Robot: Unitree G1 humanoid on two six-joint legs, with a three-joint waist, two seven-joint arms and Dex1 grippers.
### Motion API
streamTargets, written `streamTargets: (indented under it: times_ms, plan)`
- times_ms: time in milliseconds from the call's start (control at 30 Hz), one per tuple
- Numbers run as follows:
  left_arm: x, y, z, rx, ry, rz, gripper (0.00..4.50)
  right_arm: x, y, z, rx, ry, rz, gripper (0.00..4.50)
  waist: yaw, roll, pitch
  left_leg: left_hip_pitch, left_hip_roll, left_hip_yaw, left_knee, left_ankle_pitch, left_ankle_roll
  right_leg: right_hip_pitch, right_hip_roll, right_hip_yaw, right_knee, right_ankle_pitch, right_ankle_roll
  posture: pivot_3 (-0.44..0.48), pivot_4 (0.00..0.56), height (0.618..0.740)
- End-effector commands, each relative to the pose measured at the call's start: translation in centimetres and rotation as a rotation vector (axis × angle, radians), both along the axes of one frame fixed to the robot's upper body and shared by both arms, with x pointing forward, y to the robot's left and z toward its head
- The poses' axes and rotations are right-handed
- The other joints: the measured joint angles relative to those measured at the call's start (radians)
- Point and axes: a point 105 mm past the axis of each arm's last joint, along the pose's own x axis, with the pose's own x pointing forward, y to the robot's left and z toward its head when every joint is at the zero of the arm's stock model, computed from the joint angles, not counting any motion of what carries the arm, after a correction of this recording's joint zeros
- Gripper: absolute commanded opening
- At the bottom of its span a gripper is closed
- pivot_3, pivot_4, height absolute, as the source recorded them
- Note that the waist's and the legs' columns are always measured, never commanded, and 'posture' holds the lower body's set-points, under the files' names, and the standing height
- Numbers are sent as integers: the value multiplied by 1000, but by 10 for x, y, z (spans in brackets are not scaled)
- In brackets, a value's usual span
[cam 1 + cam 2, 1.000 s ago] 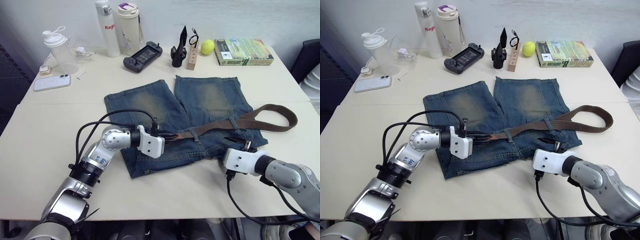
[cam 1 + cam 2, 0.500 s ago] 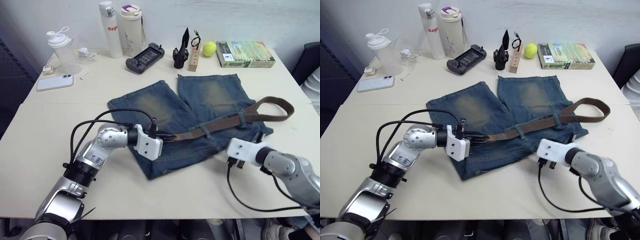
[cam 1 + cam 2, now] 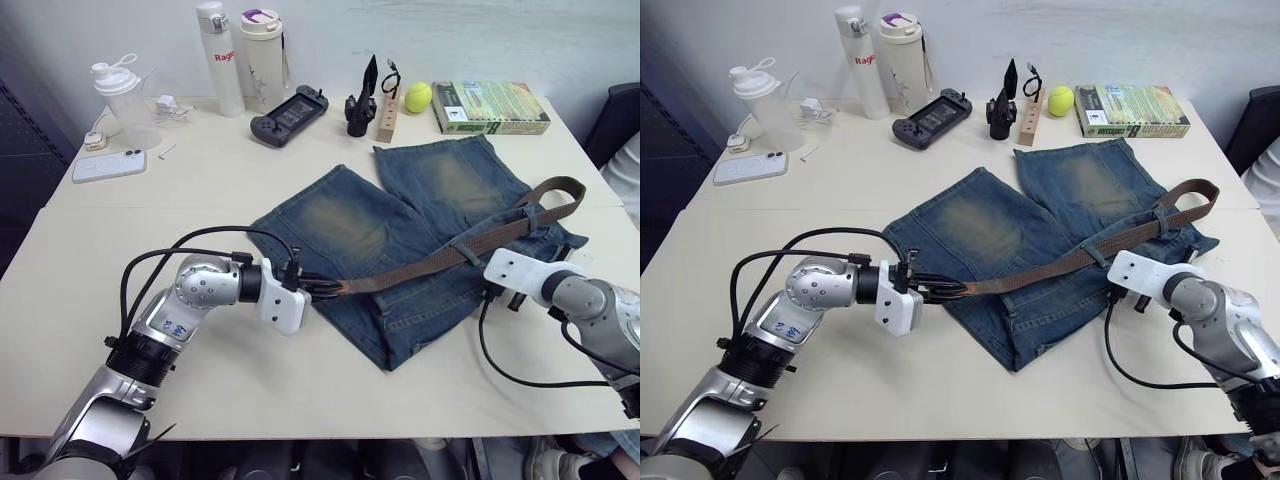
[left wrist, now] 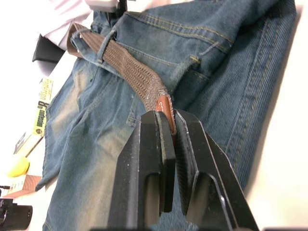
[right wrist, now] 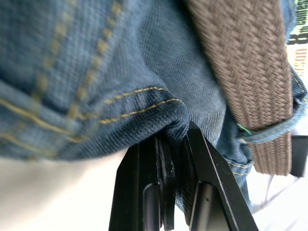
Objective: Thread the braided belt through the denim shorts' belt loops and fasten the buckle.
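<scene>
Braided belt point(image 3: 440, 262) runs diagonally across the denim shorts point(image 3: 400, 230) in the frame's center, under two belt loops point(image 3: 462, 251). Left gripper point(image 4: 167, 122) is clamped on its leather tip; right gripper point(image 5: 174, 139) pinches the shorts' edge.

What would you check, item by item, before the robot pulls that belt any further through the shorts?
1. Left gripper clamped on the braided belt by its leather tip: ok.
2. Right gripper pinching the denim shorts at an edge to hold them back: ok.
3. Belt passing under two belt loops on the waistband: ok.
4. Belt lying flat, without a twist, between the nearest loop and left gripper: ok.
5. Buckle free to follow at the far end: cannot tell, it is not clearly visible.
6. Shorts lying flat: not ok, they sit skewed and bunched near the right gripper.
</scene>
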Motion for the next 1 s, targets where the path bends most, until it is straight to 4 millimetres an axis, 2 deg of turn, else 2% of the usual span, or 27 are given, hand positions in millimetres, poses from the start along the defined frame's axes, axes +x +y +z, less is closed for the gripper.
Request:
streamTargets:
  times_ms: [33, 167, 200, 300, 367, 433, 500, 533, 633, 800, 833, 900, 1000]
  plan:
    - [-1, -3, 14, -46, -52, -8, 0, 0, 9, 21, 26, -73, 32, 28, 0, 0, 0, 0, 0, 0, 0, 0, 0, 0, 0, 0, 0, 0, 0, 0, 150, 724]
    - [2, -1, 17, -61, -64, 11, 0, -12, 1, 31, 156, -47, -30, 1681, 0, 0, 0, 0, 0, 0, 0, 0, 0, 0, 0, 0, 0, 0, 0, 0, 150, 724]
    - [3, 0, 18, -66, -66, 17, 0, -18, -2, 38, 196, -36, -44, 2293, 1, 0, 0, 0, 0, 0, 0, 0, 0, 0, 0, 0, 0, 0, 0, 0, 150, 724]
    - [6, 3, 21, -85, -63, 32, 0, -34, -6, 72, 289, -32, -48, 3281, 3, 3, 1, 0, 0, 0, 0, 0, 0, 0, 0, 0, 0, 0, 0, 0, 150, 724]
    - [5, 3, 22, -93, -57, 25, 0, -41, 5, 93, 465, -28, -27, 4251, 1, 3, 1, 0, 0, 0, 0, 0, 0, 0, 0, 0, 0, 0, 0, 0, 150, 724]
    - [4, 2, 22, -97, -61, 15, 0, -49, 26, 108, 751, 24, 7, 4386, -4, 3, 1, 0, 1, 0, 0, 0, 0, 0, 0, 0, 0, 0, 0, 0, 150, 724]
    - [3, 0, 24, -106, -73, 4, 0, -57, 50, 112, 1010, 139, 30, 4386, -6, 3, 1, 1, 4, 0, 0, -1, -1, 0, -1, 2, -1, 0, 0, 0, 150, 724]
    - [2, -1, 24, -107, -85, -1, 0, -61, 64, 109, 1162, 238, 40, 4386, -4, 1, 1, 1, 4, -1, 0, -1, -1, 0, -1, 1, -1, 0, 0, 0, 150, 724]
    - [2, -3, 24, -109, -116, -10, 0, -75, 101, 94, 1458, 496, 170, 4386, -3, 1, 1, -1, 6, -2, 0, -2, -3, 0, -1, 0, -2, 1, -2, 0, 150, 724]
    - [3, -4, 23, -106, -138, -16, 0, -82, 130, 57, 1780, 705, 184, 4386, 4, 1, 1, -2, 3, -6, 1, -2, -2, 0, -2, 0, -1, 1, -2, 0, 150, 724]
    - [3, -5, 23, -107, -143, -18, 0, -86, 141, 57, 1828, 704, 189, 4386, 4, 1, 1, -3, 1, -7, 0, -1, -1, 0, -2, 0, 0, 1, -2, 0, 150, 724]
    - [2, -6, 24, -107, -152, -22, 0, -87, 149, 55, 1987, 715, 90, 4386, -1, 1, 1, -3, 0, -6, 0, -1, 0, 0, -2, -1, 0, 1, -2, 0, 150, 724]
    - [2, -6, 25, -109, -166, -28, 0, -70, 167, 42, 2227, 625, -138, 4386, -2, 4, 2, -4, -2, -4, 0, 0, 2, -2, -3, -6, 1, 1, -1, 0, 150, 724]
